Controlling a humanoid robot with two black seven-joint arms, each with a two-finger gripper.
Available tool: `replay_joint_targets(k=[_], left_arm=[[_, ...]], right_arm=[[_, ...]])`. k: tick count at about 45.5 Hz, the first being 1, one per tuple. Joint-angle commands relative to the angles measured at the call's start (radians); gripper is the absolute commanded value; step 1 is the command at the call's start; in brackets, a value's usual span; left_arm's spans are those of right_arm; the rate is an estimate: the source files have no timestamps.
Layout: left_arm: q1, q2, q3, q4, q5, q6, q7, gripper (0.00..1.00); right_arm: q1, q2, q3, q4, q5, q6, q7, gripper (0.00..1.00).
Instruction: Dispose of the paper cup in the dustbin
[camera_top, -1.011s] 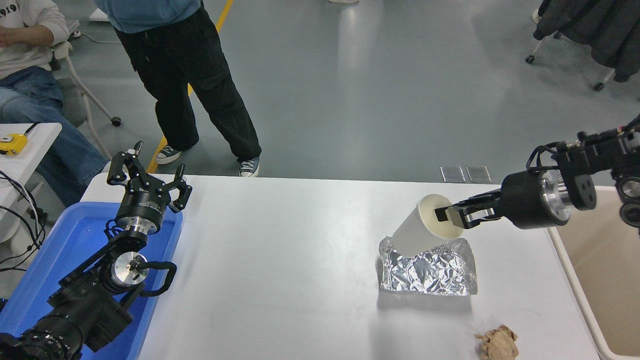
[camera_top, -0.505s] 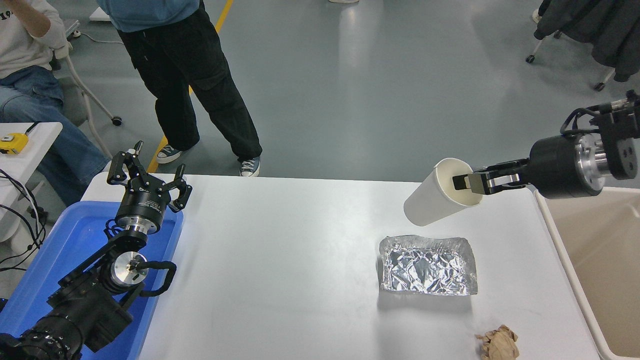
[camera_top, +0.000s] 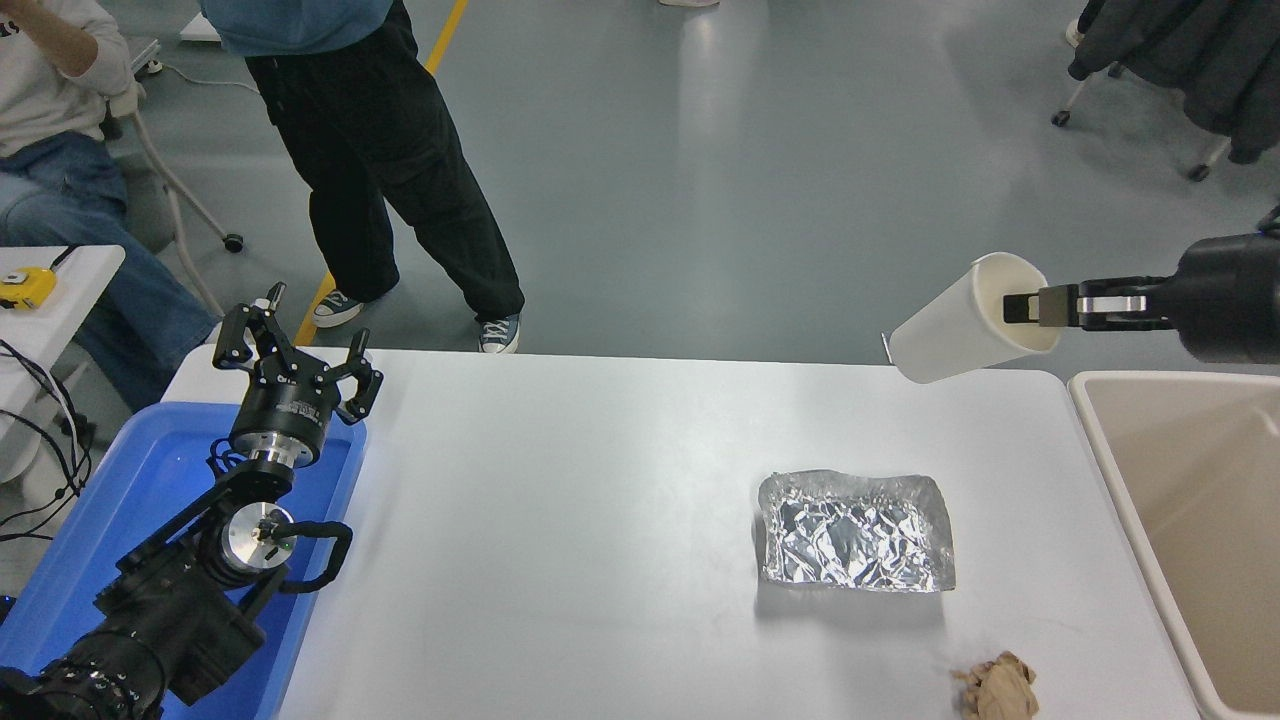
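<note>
We're seeing the right gripper coming in from the right edge w/ most of its arm cut off by the frame; only the black wrist barrel is showing. Its jaws are pinching the rim of the paper cup, one finger inside the mouth, the other hidden behind the cup wall. The cup is hanging tilted in the air, mouth toward the gripper, above the table's far right corner, just left of the dustbin, which is cropped at the right and bottom edges.

The left gripper is sitting parked at lower left over the blue bin, fingers spread, holding nothing; small print on its body is too tiny to read.

Foil tray and brown paper ball are lying on the table, the ball partly cut off at the bottom.
</note>
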Motion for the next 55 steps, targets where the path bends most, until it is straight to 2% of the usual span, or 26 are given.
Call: replay_joint_targets(k=[1, 6, 13, 27, 45, 55], left_arm=[[0.0, 0.0, 0.0, 0.002, 0.0, 0.0, 0.0, 1.0], [0.0, 0.0, 0.0, 0.0, 0.0, 0.0, 0.0, 1.0], [0.0, 0.0, 0.0, 0.0, 0.0, 0.0, 0.0, 1.0], [0.0, 0.0, 0.0, 0.002, 0.0, 0.0, 0.0, 1.0], [0.0, 0.0, 0.0, 0.002, 0.0, 0.0, 0.0, 1.0], [0.0, 0.0, 0.0, 0.002, 0.0, 0.0, 0.0, 1.0]], right_arm=[[-0.092, -0.103, 0.078, -0.083, 0.09, -0.024, 0.001, 0.0], [-0.158, -0.127, 0.09, -0.123, 0.13, -0.067, 0.017, 0.0], [-0.255, -0.156, 0.09, -0.155, 0.287, -0.134, 0.043, 0.0], [-0.463, -0.143, 0.09, -0.189, 0.486, -0.305, 0.084, 0.0], [-0.755, 0.012, 0.148, -0.359, 0.905, -0.423, 0.138, 0.0], [-1.025, 0.153, 0.335, -0.542, 1.084, -0.457, 0.129, 0.0]])
